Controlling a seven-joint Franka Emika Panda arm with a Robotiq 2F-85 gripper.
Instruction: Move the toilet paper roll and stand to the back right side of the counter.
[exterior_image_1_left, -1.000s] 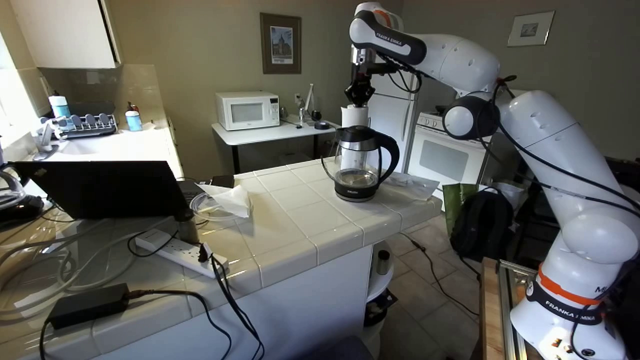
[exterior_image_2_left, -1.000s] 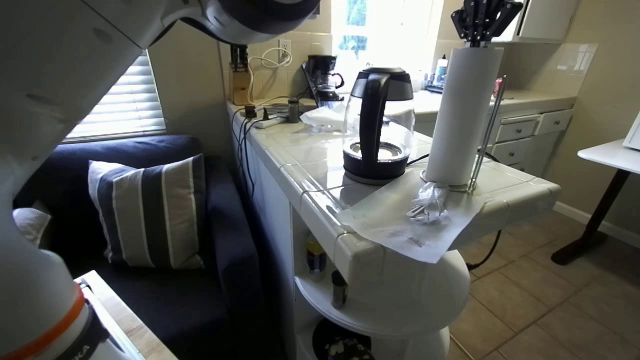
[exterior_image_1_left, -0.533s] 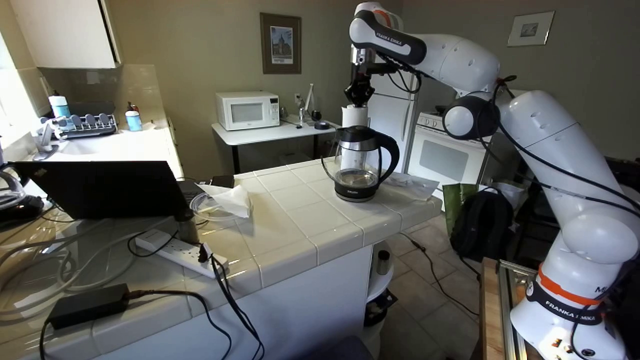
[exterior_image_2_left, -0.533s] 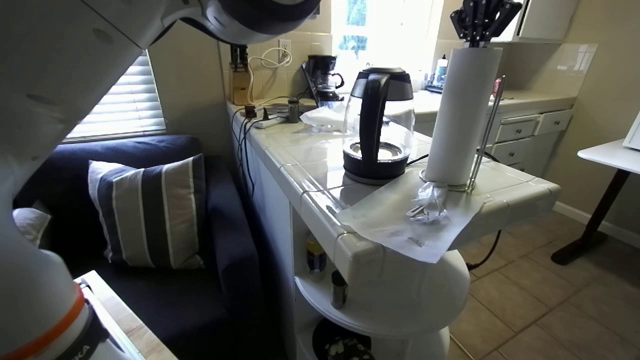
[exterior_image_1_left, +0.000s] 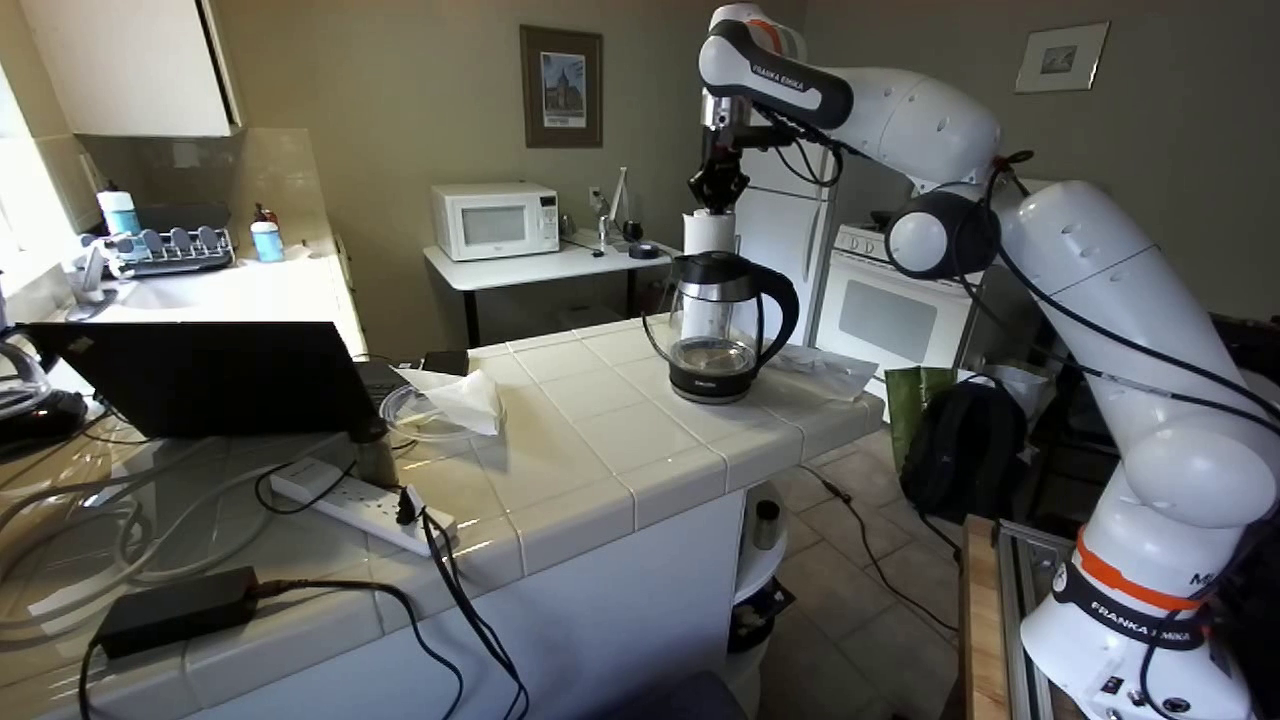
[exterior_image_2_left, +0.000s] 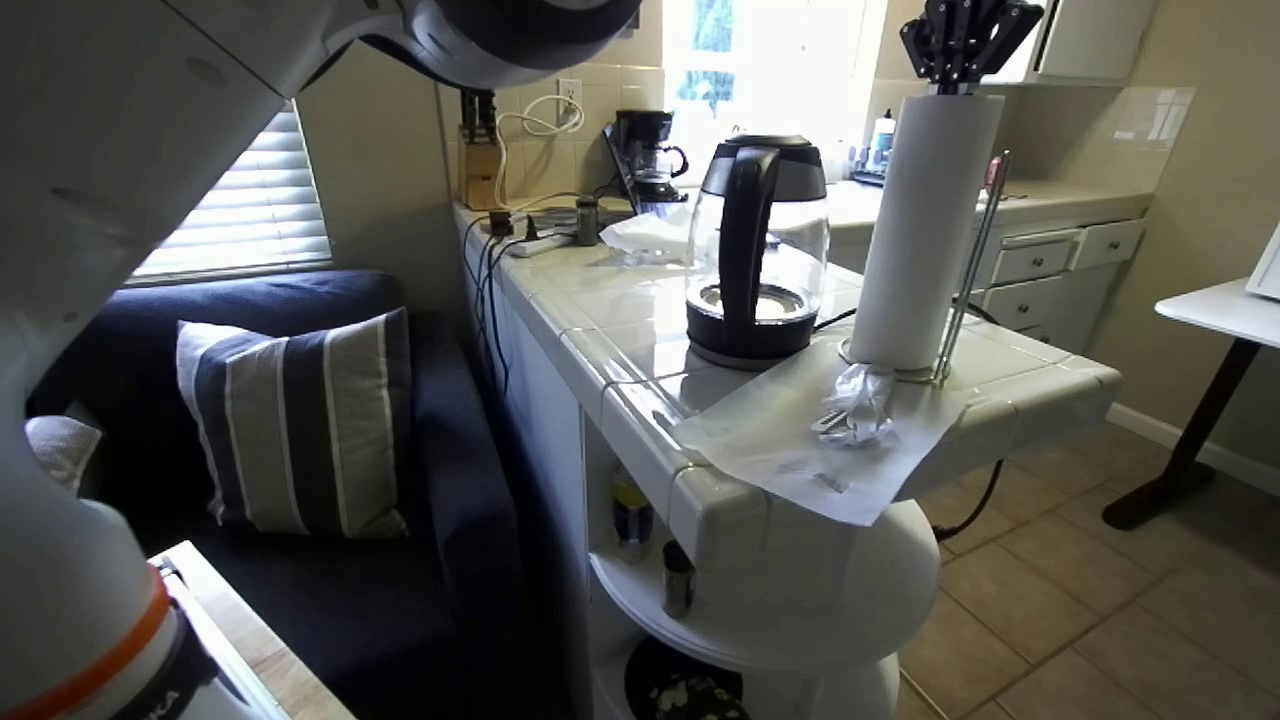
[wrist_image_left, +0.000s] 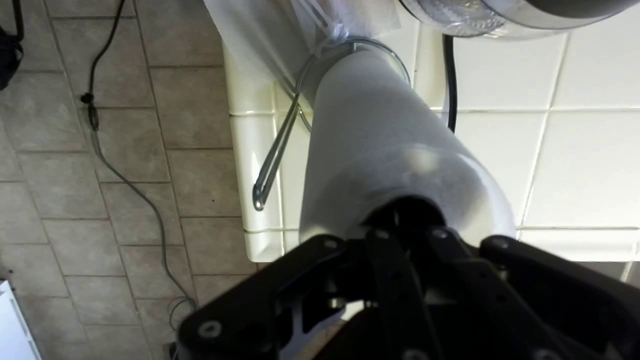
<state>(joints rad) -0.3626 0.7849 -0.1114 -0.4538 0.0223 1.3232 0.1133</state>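
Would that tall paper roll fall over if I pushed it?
The paper roll might tip, being tall on a wire base barely wider than itself, though the pincer at its top could steady it. It's probably light, as it's paper with a hollow middle.

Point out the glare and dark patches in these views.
In an exterior view, the window is largely blown out, glare streaks the counter and the sofa sits in shadow; in the wrist view, pale patches wash the paper towel roll, while the gripper is mostly black.
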